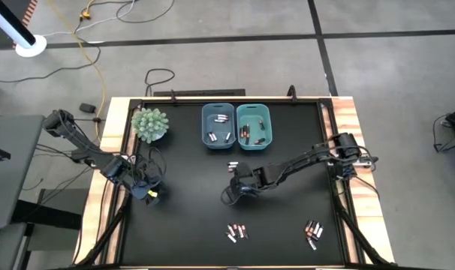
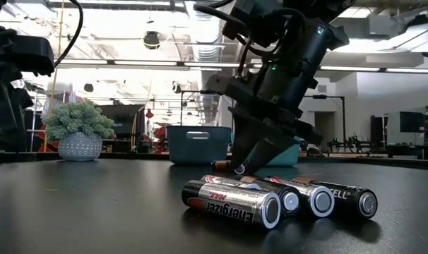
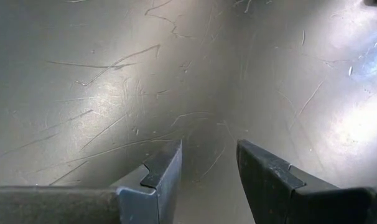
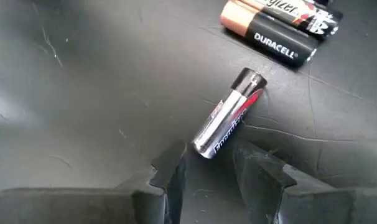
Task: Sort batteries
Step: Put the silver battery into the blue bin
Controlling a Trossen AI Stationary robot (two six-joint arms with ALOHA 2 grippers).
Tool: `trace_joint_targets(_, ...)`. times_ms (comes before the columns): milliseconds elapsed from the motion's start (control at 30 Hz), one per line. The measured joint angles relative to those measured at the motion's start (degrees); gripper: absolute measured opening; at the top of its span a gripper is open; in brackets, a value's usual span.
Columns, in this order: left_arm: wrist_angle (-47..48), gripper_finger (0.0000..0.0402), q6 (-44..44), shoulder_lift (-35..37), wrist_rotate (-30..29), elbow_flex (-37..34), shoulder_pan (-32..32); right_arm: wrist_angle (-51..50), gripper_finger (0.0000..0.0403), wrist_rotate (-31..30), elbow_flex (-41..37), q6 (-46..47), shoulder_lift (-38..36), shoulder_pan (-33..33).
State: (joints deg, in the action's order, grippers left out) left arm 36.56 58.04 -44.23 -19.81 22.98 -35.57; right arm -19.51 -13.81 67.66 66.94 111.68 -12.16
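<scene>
Your right pincer [image 4: 207,171] sits low over the black surface [image 1: 190,202], its fingers parted a little and holding nothing. Just ahead of its tips lies a small silver cylindrical battery with a red stripe [image 4: 231,121], one end pointing into the gap between them. Farther ahead, a black-and-copper Duracell battery [image 4: 269,31] lies beside another dark battery [image 4: 300,14]. More batteries rest in the two blue plastic bins [image 1: 218,126] beyond. Your left pincer [image 3: 208,180] hangs slightly open over bare surface, holding nothing.
</scene>
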Motion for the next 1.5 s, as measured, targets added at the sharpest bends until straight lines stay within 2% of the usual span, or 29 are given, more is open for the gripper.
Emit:
trace_joint_targets(333, 0.0, 0.0148, 0.0, 0.0, 0.0, 0.0, 0.0, -1.8, 0.0155, 0.9, 0.0, 9.5, -0.1, 1.6)
trace_joint_targets(733, 0.0, 0.0148, 0.0, 0.0, 0.0, 0.0, 0.0, -7.7, 0.0146, 3.3, 0.1, 9.3, -0.1, 3.8)
trace_joint_targets(900, 0.0, 0.0148, 0.0, 0.0, 0.0, 0.0, 0.0, -9.6, 0.0117, 3.2, 0.1, 8.7, -0.1, 3.9)
trace_joint_targets(1167, 0.0, 0.0148, 0.0, 0.0, 0.0, 0.0, 0.0, -9.6, 0.0062, 3.3, 0.0, 1.6, -0.1, 4.0)
trace_joint_targets(1500, 0.0, 0.0148, 0.0, 0.0, 0.0, 0.0, 0.0, -11.6, 0.0052, 3.4, 2.1, -3.3, -0.8, 3.6)
